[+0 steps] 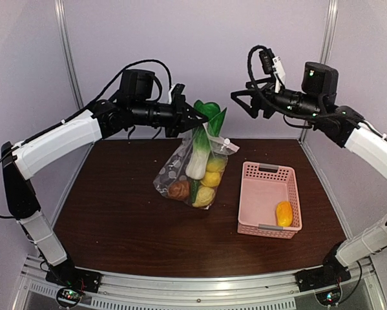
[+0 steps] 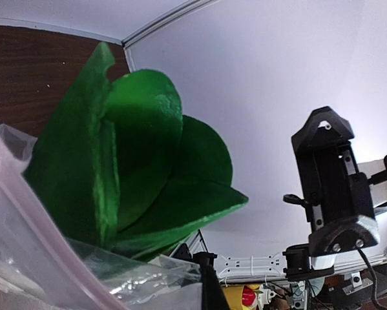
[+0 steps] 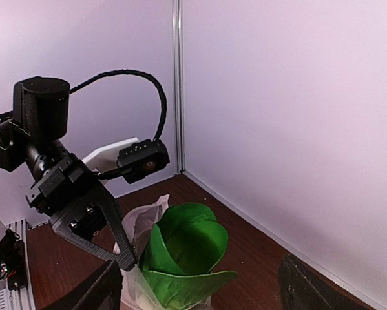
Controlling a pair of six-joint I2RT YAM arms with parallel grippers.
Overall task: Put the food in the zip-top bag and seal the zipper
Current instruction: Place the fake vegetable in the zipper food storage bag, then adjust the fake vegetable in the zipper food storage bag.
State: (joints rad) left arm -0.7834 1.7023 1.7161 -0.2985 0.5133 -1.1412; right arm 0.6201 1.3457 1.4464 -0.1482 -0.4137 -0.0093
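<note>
**One piece left out, bok choy blocking the zip**

Risks, my read:
- The bag [image 1: 180,174] hangs by one point on its top edge. It's floppy and loaded, so if that pinch slips, the lot drops and spills.
- The bok choy [image 1: 203,148] leaves poke well above the mouth. The zipper [image 1: 227,143] can't run across until they're pushed down; forcing it would jam the slider or tear the plastic.
- The mouth sags half shut, so another piece dropped in could bounce off the leaves.

Orientation: the bag is over the middle of the table [image 1: 128,219], mouth up. Its bottom looks to rest on the wood, but I can't be sure. The long axis is near upright, leaning so the base sits left of the mouth. The bok choy follows the same axis, white stem down and leaves up. The lemons [image 1: 212,177] and bread [image 1: 179,189] sit low in the bag.

The left gripper [image 1: 196,121] is clenched on the bag's top edge, beside the leaves. The right gripper [image 1: 241,105] has its jaws spread and empty, up and to the right, clear of the bag.

The basket [image 1: 267,171] sits right of the bag, apart from it, with the orange-yellow piece [image 1: 283,213] in its near corner, not yet bagged.
</note>
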